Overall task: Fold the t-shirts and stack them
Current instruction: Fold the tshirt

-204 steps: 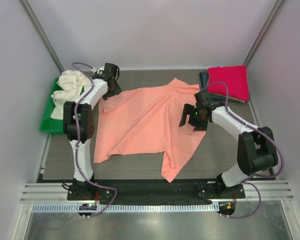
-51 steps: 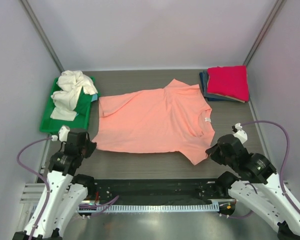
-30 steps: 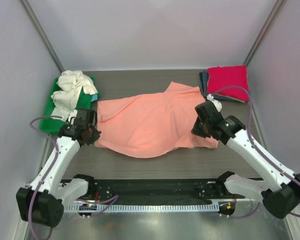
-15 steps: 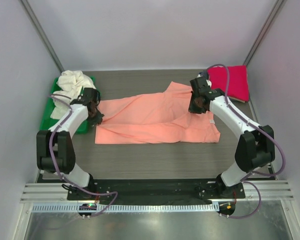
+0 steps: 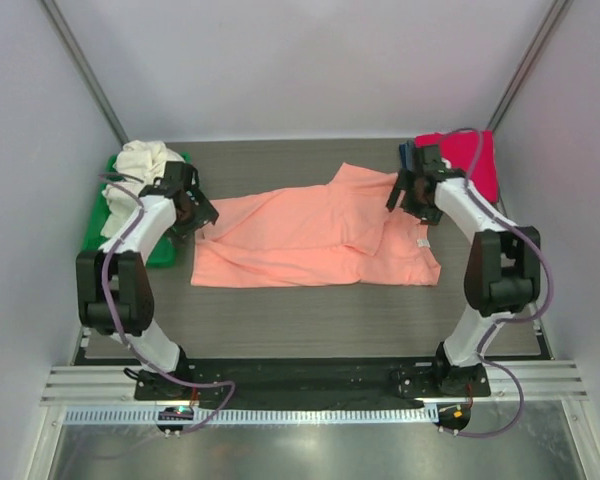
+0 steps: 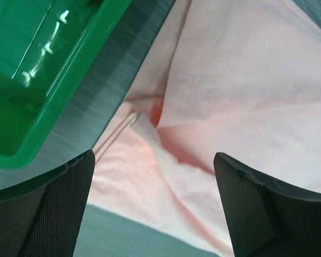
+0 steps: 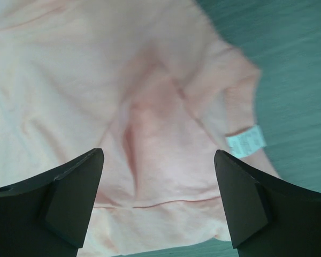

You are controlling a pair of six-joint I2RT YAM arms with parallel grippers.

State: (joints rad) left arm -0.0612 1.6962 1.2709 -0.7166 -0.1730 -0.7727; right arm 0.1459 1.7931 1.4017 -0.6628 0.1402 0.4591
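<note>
The salmon-pink t-shirt [image 5: 315, 235] lies in the middle of the bench [image 5: 310, 320]. It is doubled over into a long, flat shape with a straight near edge. One sleeve sticks up at the far side, and a small white tag [image 7: 246, 143] shows at the neck on the right. The left end effector [image 5: 194, 211] is over the shirt's left edge, just beside the green tray [image 5: 92, 238]. Its two fingers [image 6: 53, 209] are spread wide apart and there is no cloth between them, so it has let go. The right end effector [image 5: 404, 196] is over the shirt's far right corner. Its fingers [image 7: 69, 193] are spread wide too, and the pink cloth lies loose below them. On the tray at the left sits the cream-white t-shirt [image 5: 140, 168], all bunched up. In the far right corner of the bench, the magenta-red t-shirt [image 5: 477, 160] lies folded on top of the dark blue t-shirts [image 5: 407, 153], whose edge peeks out on the left.
</note>
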